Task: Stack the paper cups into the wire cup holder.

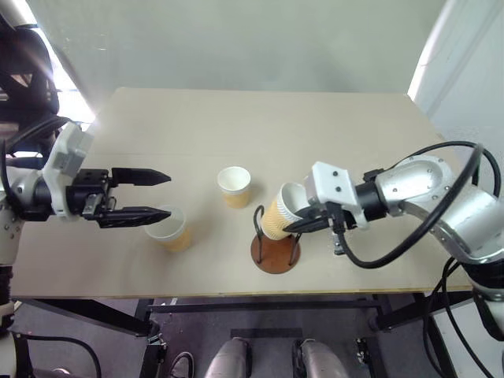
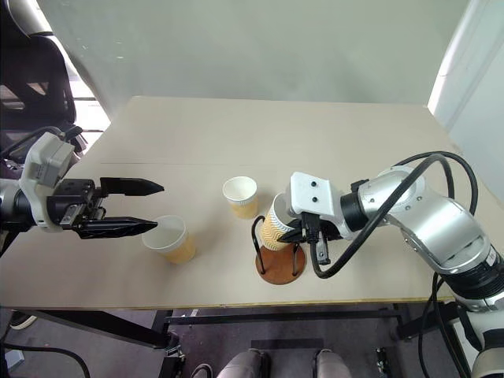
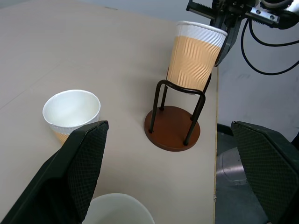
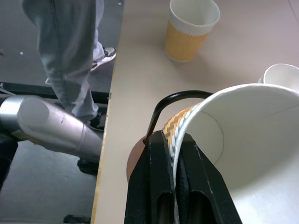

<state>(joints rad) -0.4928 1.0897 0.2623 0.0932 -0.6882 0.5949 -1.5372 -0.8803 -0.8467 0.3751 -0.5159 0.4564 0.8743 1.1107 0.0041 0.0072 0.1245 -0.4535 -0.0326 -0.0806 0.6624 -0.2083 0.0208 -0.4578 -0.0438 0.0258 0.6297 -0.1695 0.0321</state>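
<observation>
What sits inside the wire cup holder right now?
Nothing rests on the wire cup holder base. The right tool holds one tilted paper cup above its loops, not seated.

I note three tapered paper cups (image 1: 277, 214), tan-yellow with an embossed zigzag pattern, white inside; a wire cup holder (image 1: 275, 252) with reddish-brown disc base, black loops; a pale beige table (image 1: 260, 134).

Bright window glare, soft shadows

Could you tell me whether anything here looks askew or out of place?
Only the held cup: it leans over the wire holder, pinched by its rim in the right gripper, not yet seated. Nothing spilled or damaged.
</observation>
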